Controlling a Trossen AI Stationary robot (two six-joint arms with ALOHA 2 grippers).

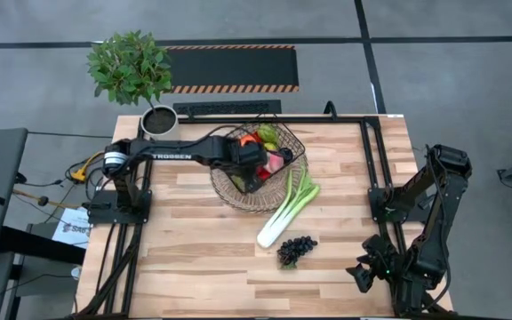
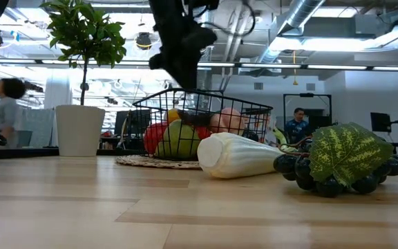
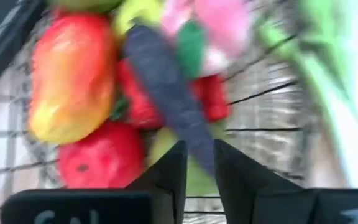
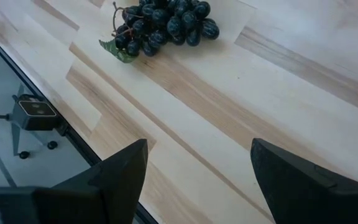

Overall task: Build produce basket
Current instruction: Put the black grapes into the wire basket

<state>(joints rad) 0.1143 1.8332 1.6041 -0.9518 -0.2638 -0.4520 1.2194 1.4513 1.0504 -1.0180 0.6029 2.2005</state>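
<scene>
The dark wire basket (image 1: pixel 297 148) stands on a round wicker tray (image 1: pixel 225 191) at the table's far middle. It holds apples, a peach and peppers (image 3: pixel 73 74). My left gripper (image 1: pixel 258 167) is over the basket and nearly shut above a dark aubergine (image 3: pixel 160 81). In the low view it hangs above the basket (image 2: pixel 150 107). A white-green leek (image 1: pixel 287 209) lies with its leaf end against the basket. Dark grapes (image 1: pixel 296 249) lie nearer the front. My right gripper (image 4: pixel 197 168) is open and empty at the table's near right edge (image 1: pixel 363 271). My left gripper has nothing between its two fingers (image 3: pixel 173 171). The aubergine runs on ahead of the fingers, along them. It lies on the produce in the basket.
A potted green plant (image 1: pixel 132 67) stands at the far left corner, its pot (image 1: pixel 160 120) beside the left arm. Black frame rails run along the table's left and right sides (image 1: pixel 372 169). Bare wood lies in front of the leek and the grapes (image 4: pixel 160 25).
</scene>
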